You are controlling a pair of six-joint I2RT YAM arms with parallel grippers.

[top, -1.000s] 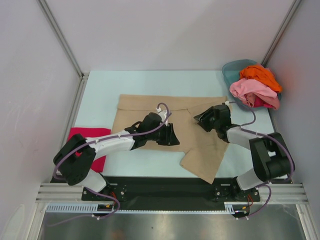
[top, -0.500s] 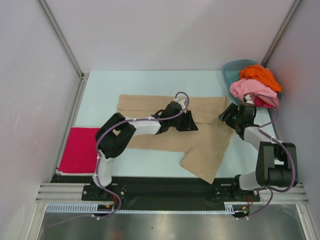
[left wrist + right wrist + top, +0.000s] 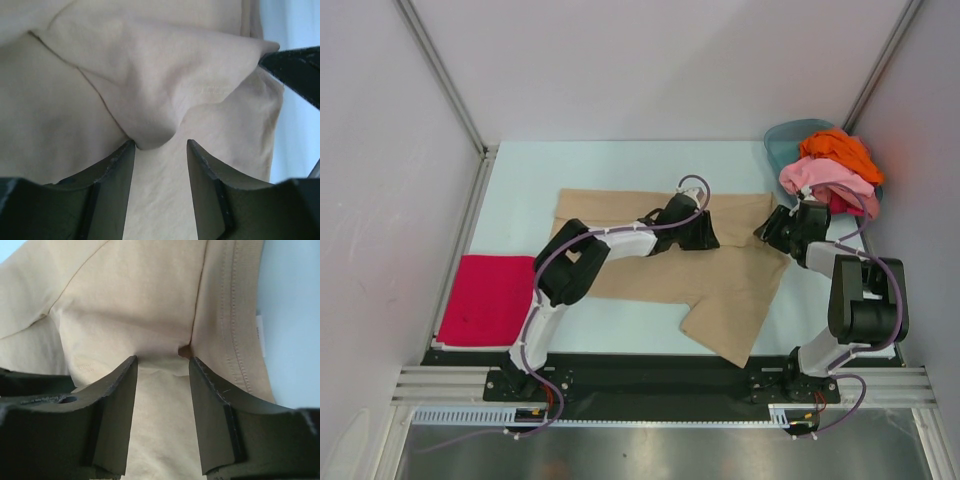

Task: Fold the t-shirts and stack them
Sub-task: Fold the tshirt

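— Left arm?
— Stretched low across the tan t-shirt [image 3: 720,290] (spread on the bench [image 3: 520,185]); left claw [image 3: 160,145] parted, cloth puckered at its tips.
— Right?
— Elbow bent; right claw [image 3: 162,360] parted too, by the stitched hem.

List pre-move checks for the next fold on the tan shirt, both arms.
1. Left claw grip on the tan shirt: jaws apart, a cloth pucker at the tips, nothing clamped. Not ok.
2. Right claw grip: jaws apart over the shirt's stitched edge, nothing clamped. Not ok.
3. Tan shirt lying flat: raised ridge between the two claws, near right corner skewed. Not ok.
4. Folded magenta shirt at near left, apart from both claws. Ok.
5. Right claw's clearance from the pink shirt hanging over the teal basin: cannot tell.
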